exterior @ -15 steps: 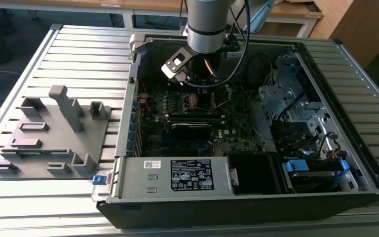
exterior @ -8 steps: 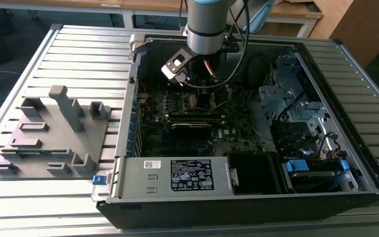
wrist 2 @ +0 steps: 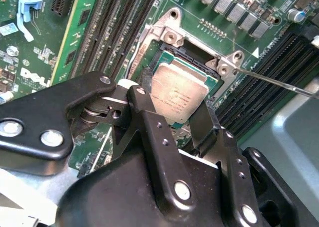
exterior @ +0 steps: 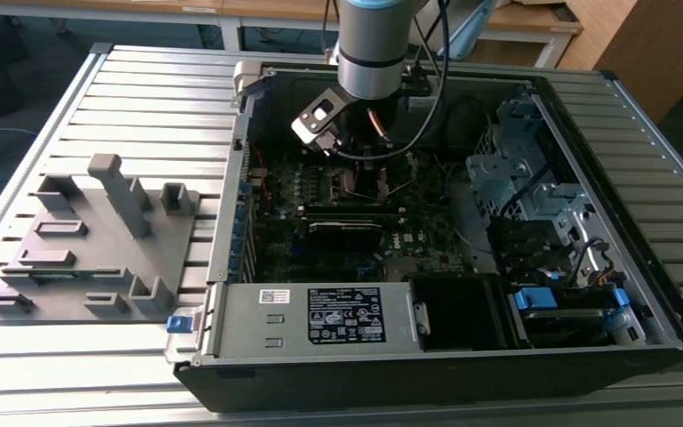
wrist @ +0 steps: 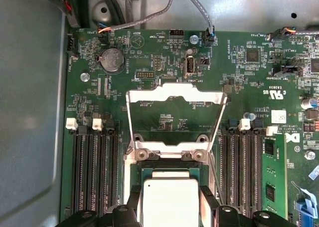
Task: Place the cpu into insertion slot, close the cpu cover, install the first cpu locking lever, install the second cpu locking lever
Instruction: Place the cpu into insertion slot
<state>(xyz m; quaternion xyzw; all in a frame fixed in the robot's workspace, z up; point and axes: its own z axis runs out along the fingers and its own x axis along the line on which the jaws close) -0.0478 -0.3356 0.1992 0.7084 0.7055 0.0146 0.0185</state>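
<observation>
In the exterior view the gripper (exterior: 363,178) hangs low inside the open computer case (exterior: 437,382), its walls well apart from it. In the second wrist view the fingers (wrist 2: 149,117) pinch the cpu (wrist 2: 178,95) by two opposite edges, over the insertion slot (wrist 2: 192,50). In the first wrist view the cpu cover (wrist: 174,95) stands flipped open beyond the slot, and memory slots (wrist: 94,172) lie near on both sides.

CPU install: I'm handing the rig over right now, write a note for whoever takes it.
Pincer: shut on the CPU, gripping two opposite edges.
CPU: brought down into the insertion slot; I cannot tell if it is fully seated.
CPU cover: swung open, clear of the slot.
Locking lever: one is in sight, standing free and unlatched.
Left: closing the cover and installing both levers.
</observation>
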